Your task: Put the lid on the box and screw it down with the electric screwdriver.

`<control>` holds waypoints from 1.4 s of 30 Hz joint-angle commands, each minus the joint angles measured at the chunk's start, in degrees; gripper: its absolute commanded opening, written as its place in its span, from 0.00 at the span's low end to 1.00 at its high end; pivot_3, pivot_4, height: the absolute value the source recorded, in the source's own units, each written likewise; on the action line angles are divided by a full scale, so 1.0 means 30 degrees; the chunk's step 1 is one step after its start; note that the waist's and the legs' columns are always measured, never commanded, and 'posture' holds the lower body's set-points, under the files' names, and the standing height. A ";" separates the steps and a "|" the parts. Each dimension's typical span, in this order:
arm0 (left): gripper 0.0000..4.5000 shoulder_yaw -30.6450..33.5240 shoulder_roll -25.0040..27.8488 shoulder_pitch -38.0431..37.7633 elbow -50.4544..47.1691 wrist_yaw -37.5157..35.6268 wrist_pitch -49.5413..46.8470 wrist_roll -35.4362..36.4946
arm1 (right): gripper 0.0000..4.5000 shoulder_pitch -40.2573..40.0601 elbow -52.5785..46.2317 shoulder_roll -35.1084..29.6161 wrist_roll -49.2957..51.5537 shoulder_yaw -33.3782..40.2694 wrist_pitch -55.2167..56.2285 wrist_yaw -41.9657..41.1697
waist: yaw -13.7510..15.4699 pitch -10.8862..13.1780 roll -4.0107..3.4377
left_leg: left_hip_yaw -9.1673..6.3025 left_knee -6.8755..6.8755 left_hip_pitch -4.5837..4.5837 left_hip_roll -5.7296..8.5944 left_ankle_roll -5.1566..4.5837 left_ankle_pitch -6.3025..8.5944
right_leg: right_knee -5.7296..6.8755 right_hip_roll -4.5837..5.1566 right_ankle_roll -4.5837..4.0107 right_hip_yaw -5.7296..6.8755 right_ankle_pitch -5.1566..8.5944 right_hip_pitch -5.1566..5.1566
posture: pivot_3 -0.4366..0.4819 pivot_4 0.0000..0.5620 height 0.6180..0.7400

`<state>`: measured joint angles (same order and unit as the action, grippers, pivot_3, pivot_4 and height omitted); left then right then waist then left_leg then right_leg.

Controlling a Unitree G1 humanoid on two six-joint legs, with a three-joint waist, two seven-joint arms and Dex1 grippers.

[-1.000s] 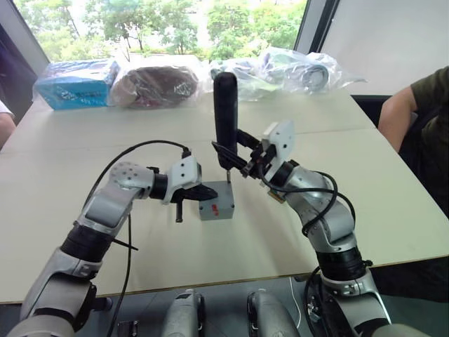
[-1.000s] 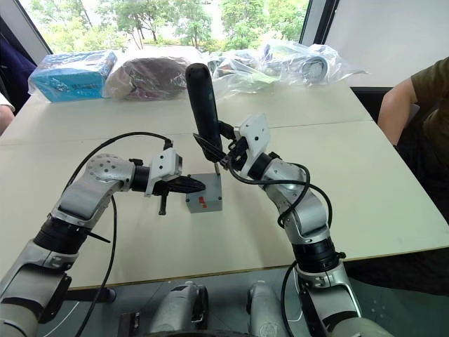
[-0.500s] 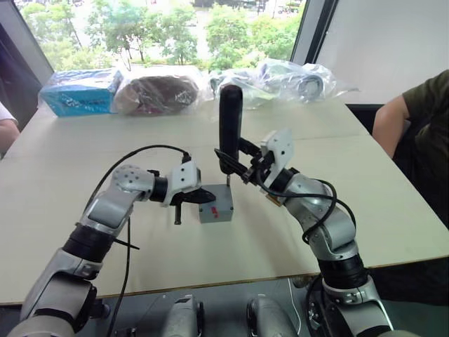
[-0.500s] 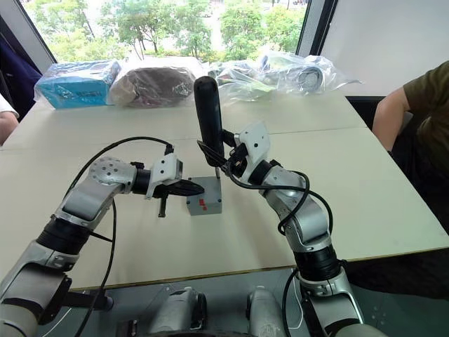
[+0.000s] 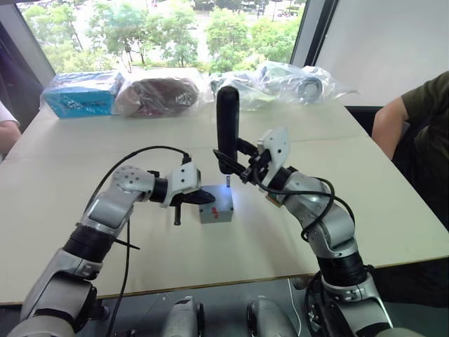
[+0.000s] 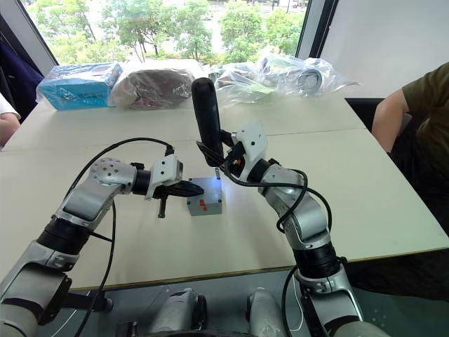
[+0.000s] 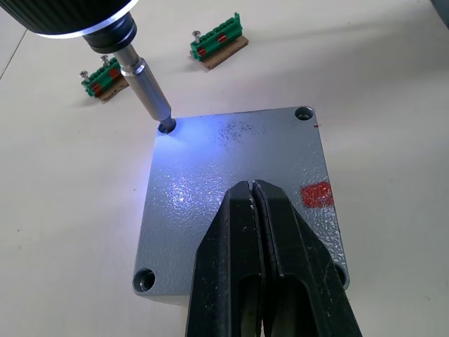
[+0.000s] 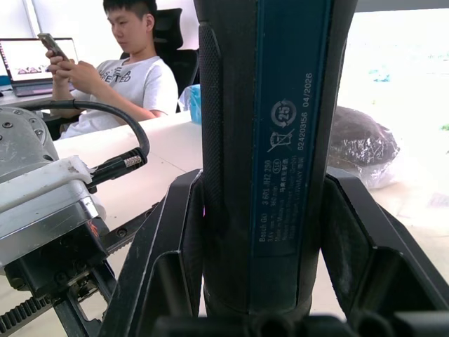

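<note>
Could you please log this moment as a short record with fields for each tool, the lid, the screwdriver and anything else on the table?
left tool: shut, fingertips resting on the lid
right tool: shut on the electric screwdriver, holding it upright
lid: seated on the box, red mark near one edge
electric screwdriver: tip lit, bit set in a corner screw hole
other holes: three corner holes visible, apparently empty
green blocks: two, on the table beyond the lid
background: wrapped packages along the far edge
</note>
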<state>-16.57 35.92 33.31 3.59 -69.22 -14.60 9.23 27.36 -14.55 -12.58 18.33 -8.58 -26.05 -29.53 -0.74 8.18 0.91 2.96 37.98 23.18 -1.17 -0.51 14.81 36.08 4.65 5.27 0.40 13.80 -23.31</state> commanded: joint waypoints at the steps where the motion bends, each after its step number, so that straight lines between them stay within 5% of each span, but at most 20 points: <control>1: 0.00 -0.0380 0.0163 -0.0388 0.0072 -0.0150 -0.0280 -0.0443 | 0.40 -0.0233 0.0517 -0.0461 -0.0114 -0.0216 -0.1194 -0.0152 | 0.0000 0.0001 -0.0001 | -0.0001 -0.0001 0.0001 0.0000 0.0000 0.0000 | 0.0000 0.0002 -0.0001 0.0000 0.0000 -0.0001 | 0.48 0.27 1.00; 11: 0.00 0.0482 0.0123 0.0276 -0.0862 -0.0662 -0.0664 0.0795 | 0.40 0.4954 -0.3392 -0.0235 0.4318 0.4584 -0.5258 0.2189 | 0.0053 0.0242 -0.0077 | 0.0004 -0.0003 0.0145 0.0008 0.0000 0.0000 | 0.0007 0.0036 -0.0007 0.0001 -0.0002 -0.0150 | 0.48 0.27 1.00; 18: 0.00 0.1766 0.0366 0.1095 -0.2847 -0.1032 -0.1494 0.2245 | 0.40 0.7982 -0.3601 -0.3160 0.7872 0.8422 -1.2079 0.4915 | 0.0031 0.0312 -0.0077 | 0.0003 0.0015 0.0426 0.0014 -0.0001 -0.0004 | 0.0039 0.0016 0.0084 0.0010 -0.0059 -0.0425 | 0.48 0.27 1.00; 24: 0.00 0.3112 0.0936 0.1736 -0.4401 -0.1335 -0.2658 0.4111 | 0.40 0.9112 -0.1783 -0.8335 0.7136 0.7253 -2.0703 0.5601 | 0.0008 0.0389 -0.0077 | 0.0016 0.0021 0.0431 0.0043 -0.0002 -0.0003 | 0.0002 0.0067 -0.0003 0.0005 -0.0011 -0.0415 | 0.48 0.27 1.00; 31: 0.00 0.4005 0.1238 0.1973 -0.5446 -0.1151 -0.3589 0.5568 | 0.40 0.8610 0.2844 -1.2379 0.7516 0.3572 -2.2149 0.4990 | -0.0034 0.0539 -0.0123 | 0.0016 -0.0001 0.0437 0.0068 -0.0015 0.0002 | 0.0003 0.0012 0.0041 -0.0005 -0.0032 -0.0438 | 0.48 0.27 1.00; 42: 0.00 0.4577 0.1265 0.1957 -0.6322 -0.0121 -0.4485 0.6723 | 0.40 0.8681 0.8820 -1.1465 0.5394 0.0166 -2.1835 0.3789 | -0.0027 0.0615 -0.0111 | 0.0029 0.0002 0.0443 0.0072 -0.0015 0.0002 | -0.0001 -0.0009 0.0089 -0.0016 -0.0055 -0.0445 | 0.48 0.27 1.00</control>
<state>-5.21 39.30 38.29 -13.56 -70.28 -27.56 27.64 51.82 11.33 -46.38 36.18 -8.75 -92.04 -17.38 -0.82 10.03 0.58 3.05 37.99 24.51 -0.95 -0.55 14.82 36.08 4.62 5.54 0.35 13.64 -24.65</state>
